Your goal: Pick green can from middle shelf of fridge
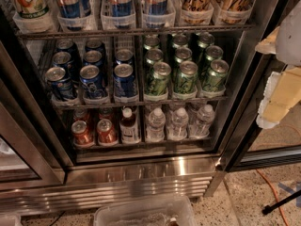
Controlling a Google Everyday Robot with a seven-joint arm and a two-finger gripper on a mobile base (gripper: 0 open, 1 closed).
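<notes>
The gripper (281,94) hangs at the right edge of the view, outside the opening of the fridge (141,171) and in front of its dark door frame. No can is seen in it. It is open.

The green can (215,75) that seems easiest to reach stands at the front of the lane closest to the gripper, on the middle shelf (141,100). From the gripper it lies to the left and deeper inside the fridge. It stands upright, so its long axis is vertical and its silver top faces up. Other green cans stand behind it and in the two lanes further from the gripper, and beyond those are the blue cans (124,79).

The coming move probably needs the gripper to go left past the frame, then inward, and to meet the can from its side.
</notes>
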